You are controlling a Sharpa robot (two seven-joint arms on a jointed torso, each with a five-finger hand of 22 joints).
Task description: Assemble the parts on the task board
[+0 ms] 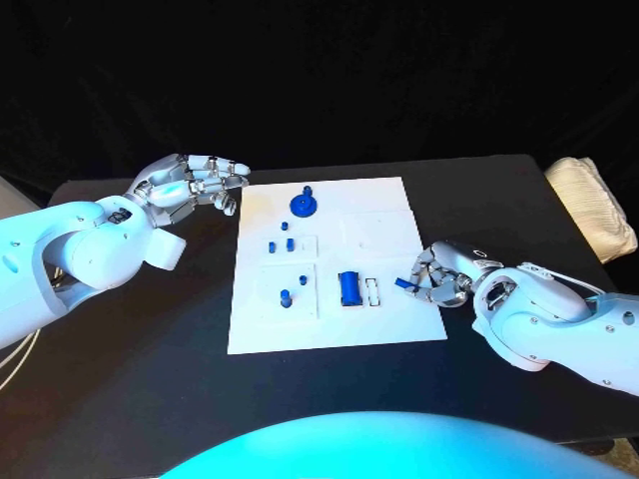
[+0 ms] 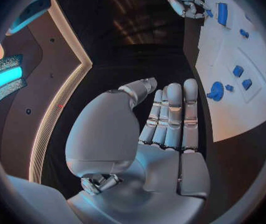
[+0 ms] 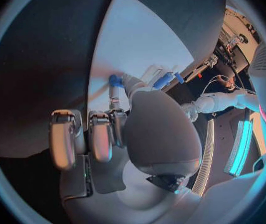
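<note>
Right hand [image 1: 435,276] sits at the right edge of the white task board [image 1: 391,329], well above the tabletop [image 1: 147,379]. It pinches a small blue part [image 1: 403,286] between its thumb and a finger. In the right wrist view that same blue part [image 3: 115,80] shows at the fingertips, right over the white board [image 3: 139,40].

Left hand [image 1: 190,185] is by the far left corner of the board, just beside its edge and not touching it. Its fingers are long and straight, side by side, and it holds nothing. In the left wrist view the left hand [image 2: 170,119] is flat and open, with the board [image 2: 239,114] off to one side of it.

On the board there is a round blue part [image 1: 304,205] near the far edge. Some little blue parts [image 1: 281,242] sit below it, near the middle. A long blue part [image 1: 349,288] lies near the right hand, a bit apart from it. Two more little blue parts [image 1: 286,295] sit on the left side of the board.

A pale folded cloth [image 1: 593,205] lies off the table, beyond its right edge.
</note>
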